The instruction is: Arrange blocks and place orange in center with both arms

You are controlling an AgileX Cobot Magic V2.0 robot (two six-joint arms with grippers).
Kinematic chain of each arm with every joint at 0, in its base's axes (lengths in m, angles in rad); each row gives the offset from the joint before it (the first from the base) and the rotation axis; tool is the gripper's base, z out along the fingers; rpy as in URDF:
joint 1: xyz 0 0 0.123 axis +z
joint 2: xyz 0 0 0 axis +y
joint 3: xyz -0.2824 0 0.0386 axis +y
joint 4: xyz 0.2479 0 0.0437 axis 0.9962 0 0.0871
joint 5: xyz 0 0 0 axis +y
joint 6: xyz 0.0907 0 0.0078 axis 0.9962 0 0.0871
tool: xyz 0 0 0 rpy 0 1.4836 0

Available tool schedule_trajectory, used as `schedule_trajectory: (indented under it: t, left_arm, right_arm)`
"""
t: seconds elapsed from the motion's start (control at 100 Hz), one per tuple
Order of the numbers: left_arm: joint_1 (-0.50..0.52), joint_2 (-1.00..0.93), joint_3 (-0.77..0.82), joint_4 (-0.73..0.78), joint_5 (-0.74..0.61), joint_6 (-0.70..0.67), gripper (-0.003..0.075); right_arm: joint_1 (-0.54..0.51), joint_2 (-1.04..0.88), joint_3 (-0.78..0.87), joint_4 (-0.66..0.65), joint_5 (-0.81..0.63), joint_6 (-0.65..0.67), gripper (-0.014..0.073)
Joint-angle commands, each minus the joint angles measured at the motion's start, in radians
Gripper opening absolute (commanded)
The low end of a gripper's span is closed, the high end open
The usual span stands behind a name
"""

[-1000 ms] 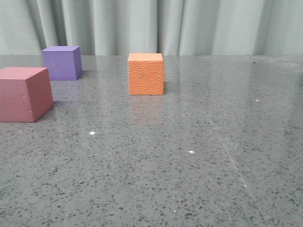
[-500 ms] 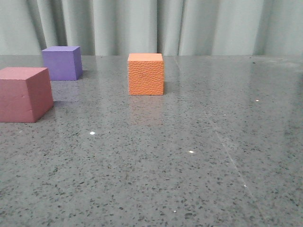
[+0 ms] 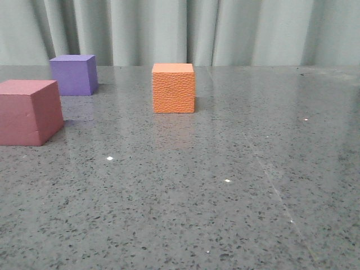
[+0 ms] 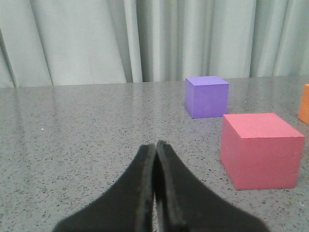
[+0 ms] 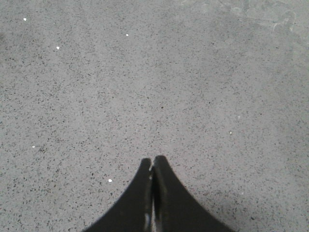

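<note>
Pebbled orange cube (image 3: 174, 88) upright mid-table, purple cube (image 3: 73, 74) far left near the curtain, pink-red cube (image 3: 29, 112) nearer, all apart.

Ahead of me on the grey speckled surface (image 3: 225, 185) sit three cubes, all apart from one another. The orange cube (image 3: 174, 88) stands near the middle, toward the far side. The purple cube (image 3: 73, 75) is far left, and the pink-red cube (image 3: 29, 112) sits nearer at the left edge. Pale curtains (image 3: 185, 31) hang behind.
</note>
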Motion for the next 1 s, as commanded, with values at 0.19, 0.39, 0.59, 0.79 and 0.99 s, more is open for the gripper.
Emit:
schedule_trajectory:
  t: [0.19,0.39,0.59,0.79,0.99]
  left_arm:
    - [0.003,-0.033,0.053,-0.007,-0.082,-0.001,-0.0019]
    - [0.003,-0.033,0.053,-0.007,-0.082,-0.001,-0.0019]
    - [0.003,-0.033,0.053,-0.007,-0.082,-0.001,-0.0019]
    - [0.003,-0.033,0.053,-0.007,-0.082,-0.001,-0.0019]
    - [0.003,-0.033,0.053,-0.007,-0.082,-0.001,-0.0019]
  right_arm:
    - [-0.006,0.006,-0.022,-0.028,-0.057,-0.008,-0.0068]
    - [-0.006,0.006,-0.021,-0.028,-0.058,-0.008,-0.0068]
    - [-0.006,-0.064,0.064,-0.028,-0.163,-0.009,-0.0068]
    - [-0.006,-0.218,0.297,0.019,-0.410,-0.009,-0.0068]
    - [-0.010,-0.362,0.561,0.049,-0.681,-0.010,-0.0068]
